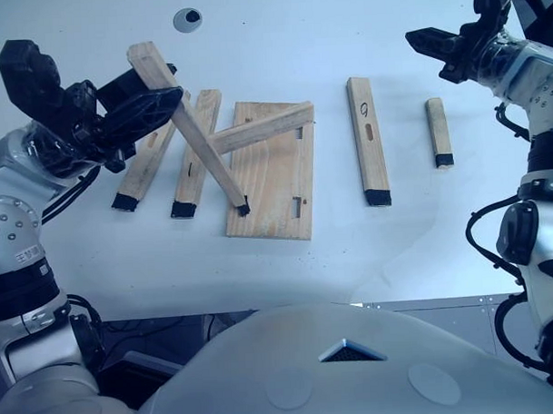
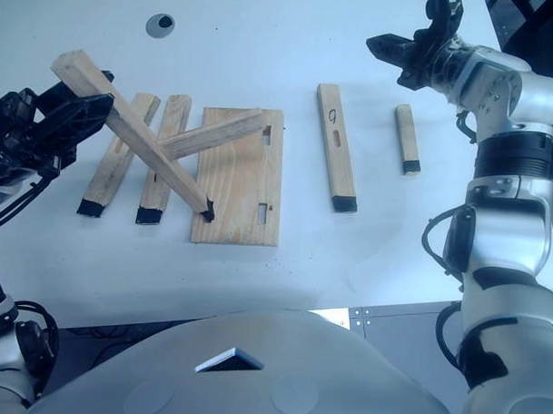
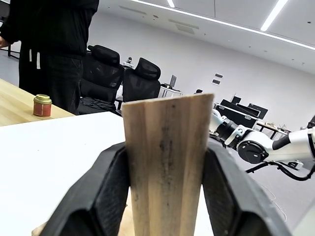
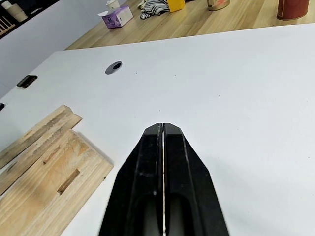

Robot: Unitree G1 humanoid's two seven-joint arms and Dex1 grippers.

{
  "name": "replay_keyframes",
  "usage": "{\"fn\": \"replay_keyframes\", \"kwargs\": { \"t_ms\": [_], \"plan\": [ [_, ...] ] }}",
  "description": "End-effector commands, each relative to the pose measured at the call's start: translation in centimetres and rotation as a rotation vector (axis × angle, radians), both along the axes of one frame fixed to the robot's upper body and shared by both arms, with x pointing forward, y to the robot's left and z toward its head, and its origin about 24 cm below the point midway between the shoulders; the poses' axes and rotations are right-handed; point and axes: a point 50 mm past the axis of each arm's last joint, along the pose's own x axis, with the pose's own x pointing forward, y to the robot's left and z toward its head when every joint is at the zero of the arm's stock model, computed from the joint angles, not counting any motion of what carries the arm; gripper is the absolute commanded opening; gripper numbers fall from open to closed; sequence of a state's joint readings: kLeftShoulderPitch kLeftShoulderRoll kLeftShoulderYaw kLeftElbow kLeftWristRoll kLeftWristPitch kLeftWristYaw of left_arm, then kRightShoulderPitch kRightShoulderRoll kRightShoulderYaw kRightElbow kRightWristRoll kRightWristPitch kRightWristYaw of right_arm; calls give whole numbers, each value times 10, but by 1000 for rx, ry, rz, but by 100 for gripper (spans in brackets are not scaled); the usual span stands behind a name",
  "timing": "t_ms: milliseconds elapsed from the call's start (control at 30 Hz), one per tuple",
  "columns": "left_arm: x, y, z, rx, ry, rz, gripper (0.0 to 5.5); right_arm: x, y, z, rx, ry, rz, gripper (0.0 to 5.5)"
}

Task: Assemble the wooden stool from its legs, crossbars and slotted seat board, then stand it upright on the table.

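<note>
Firstly, head view, both eyes, one scene.
- Worktop [image 1: 351, 250]: white, with a round cable hole [image 1: 187, 18] at its far side.
- Seat board [image 1: 271, 184]: lay flat near the middle of the worktop, slots facing up.
- Left gripper [image 1: 159, 95]: clamped on the upper end of the held leg [image 1: 206, 150]. This leg was tilted, with its black-capped foot resting on the seat board near the left edge.
- Slanted bar [image 1: 265, 126]: reached across the far part of the seat board, crossed in front by the held leg.
- Outer leg [image 1: 143, 171] and inner leg [image 1: 189, 187]: lay flat side by side, just left of the seat board, black caps toward the robot.
- Slotted leg [image 1: 369, 140]: lay flat to the right of the seat board, apart from it.
- Short crossbar [image 1: 439, 131]: lay flat farther right again.
- Right gripper [image 1: 430, 40]: hung above the far right of the worktop, well apart from every wooden part.

Next, left wrist view.
- Fingers [image 3: 98, 196] of the left gripper pressed both sides of the held leg, whose long side faced the camera.
- Background: office chairs [image 3: 106, 69] and a small tin [image 3: 42, 105] on a wooden table.

Lastly, right wrist view.
- Right gripper: fingers pressed together, holding nothing, above bare worktop.
- Seat board: lay off to one side with two slots showing, the outer and inner legs along its far edge.
- Background: a tissue box [image 4: 118, 17] on a wooden table.
</note>
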State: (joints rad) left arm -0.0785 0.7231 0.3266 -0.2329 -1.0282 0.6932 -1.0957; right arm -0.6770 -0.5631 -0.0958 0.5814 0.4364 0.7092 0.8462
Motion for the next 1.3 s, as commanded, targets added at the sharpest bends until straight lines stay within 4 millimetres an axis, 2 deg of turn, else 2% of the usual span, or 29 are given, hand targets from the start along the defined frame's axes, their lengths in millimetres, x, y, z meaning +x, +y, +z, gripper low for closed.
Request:
{"fn": "replay_keyframes", "kwargs": {
  "t_ms": [33,133,333,433,567,733,900,1000,1133,1300],
  "plan": [
    [0,10,-14,232,82,-53,200,2,0,5,-17,-23,-1,0],
    [2,12,-5,395,85,-178,200,-5,4,-5,-6,-13,10,0],
    [13,12,5,603,47,-377,200,-17,18,-22,32,-23,-13,0],
    [11,12,5,667,28,-436,200,-22,23,-26,49,-35,-29,0],
    [0,11,-9,735,10,-458,200,-28,23,-30,56,-47,-59,0],
    [-26,-5,-41,831,-62,-392,200,-30,24,-32,71,-65,-96,0],
    [-27,-5,-56,920,-57,-263,200,-30,27,-37,81,-70,-121,0],
    [-17,-9,-55,903,-17,-148,200,-26,31,-38,94,-85,-120,0],
    [-9,-14,-50,907,16,-109,200,-21,38,-37,108,-103,-114,0],
    [4,-18,-41,884,-50,-59,200,-20,40,-39,123,-126,-130,0]
  ]
}}
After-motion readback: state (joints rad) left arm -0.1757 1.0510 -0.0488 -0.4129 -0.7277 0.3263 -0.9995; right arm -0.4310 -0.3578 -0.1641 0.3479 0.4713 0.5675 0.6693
